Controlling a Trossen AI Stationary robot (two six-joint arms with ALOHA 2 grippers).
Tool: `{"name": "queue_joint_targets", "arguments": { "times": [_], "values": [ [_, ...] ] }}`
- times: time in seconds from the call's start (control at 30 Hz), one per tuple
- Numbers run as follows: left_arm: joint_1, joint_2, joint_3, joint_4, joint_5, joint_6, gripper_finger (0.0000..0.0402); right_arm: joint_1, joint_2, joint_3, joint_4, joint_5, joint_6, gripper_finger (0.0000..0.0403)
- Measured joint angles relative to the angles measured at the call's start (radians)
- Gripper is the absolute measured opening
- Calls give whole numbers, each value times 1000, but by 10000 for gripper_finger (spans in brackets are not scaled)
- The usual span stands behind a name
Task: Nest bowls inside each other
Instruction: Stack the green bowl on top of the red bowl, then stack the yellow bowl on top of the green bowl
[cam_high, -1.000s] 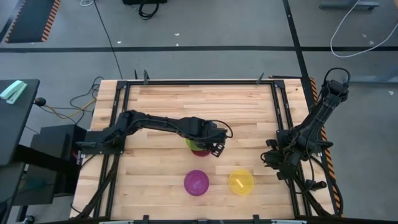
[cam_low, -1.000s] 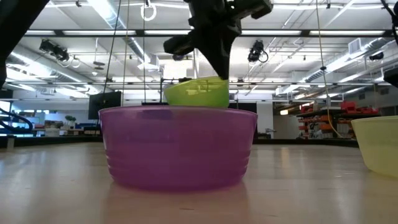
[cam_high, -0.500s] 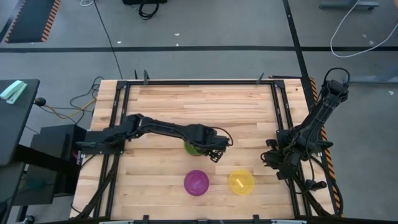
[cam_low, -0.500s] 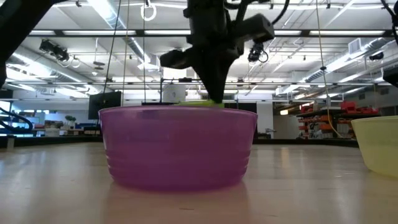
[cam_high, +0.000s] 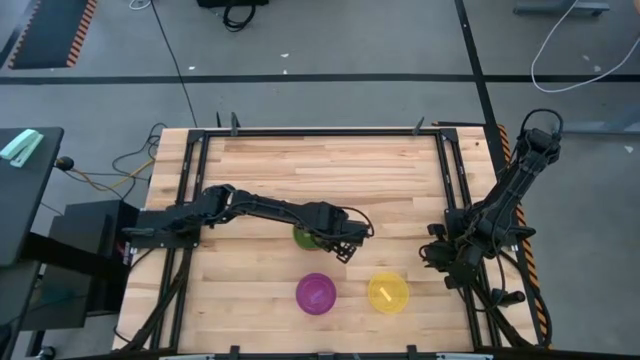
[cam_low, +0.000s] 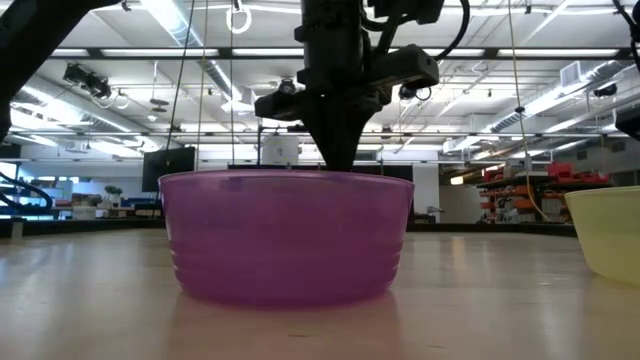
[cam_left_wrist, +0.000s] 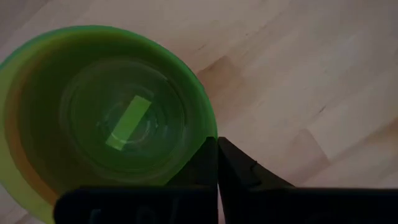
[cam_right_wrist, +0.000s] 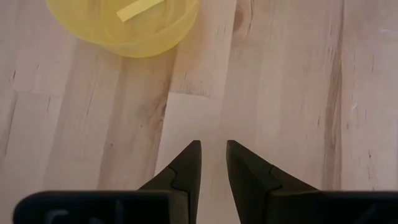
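- A plank table (cam_high: 300, 165) in a black frame stands on a grey floor; the low view looks across it into a hall with strip lights overhead.
- The left arm reaches from the table's left edge to the middle, and the left gripper (cam_high: 337, 238) sits low over the green bowl (cam_high: 306, 237).
- In the left wrist view that gripper's fingers (cam_left_wrist: 208, 165) are pressed together on the green bowl's rim, so it is gripping the rim wall.
- An orange edge shows under the green rim on one side, so the green bowl seems to sit in a stack; I cannot tell how many bowls lie beneath.
- The purple bowl (cam_high: 316, 293) stands alone near the front edge, just in front of the stack; in the low view it hides the stack entirely.
- The yellow bowl (cam_high: 388, 293) stands just right of the purple one, apart from it, also alone.
- The right gripper (cam_right_wrist: 212, 163) rests low at the table's right side, jaws a narrow gap apart and holding nothing, with the yellow bowl ahead of it.
- The bowls look light, stiff and glossy, so likely slippery: a pinch across the thin rim wall, one finger inside and one outside, seems the sound hold.
- A light bowl may tip or skate if nudged, so lowering it straight into the stack looks safest.
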Motion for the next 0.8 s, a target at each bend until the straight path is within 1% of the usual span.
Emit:
{"name": "queue_joint_targets", "arguments": {
  "times": [0.13,0.3,0.57,0.67,0.8],
  "values": [
    [-11,0,1,0,20,9,29,0,0,0,2,-7,2,84],
    [-45,-4,60,-26,4,10,42,0,0,0,15,-28,2,84],
    [-138,-5,206,-81,-168,9,30,-2,0,0,112,-64,-20,92],
    [-186,-5,218,-82,-230,-6,25,-24,0,1,141,-101,-28,92],
    [-253,-4,218,-90,-270,-68,23,-87,0,14,143,-148,-56,92]
  ]
}}
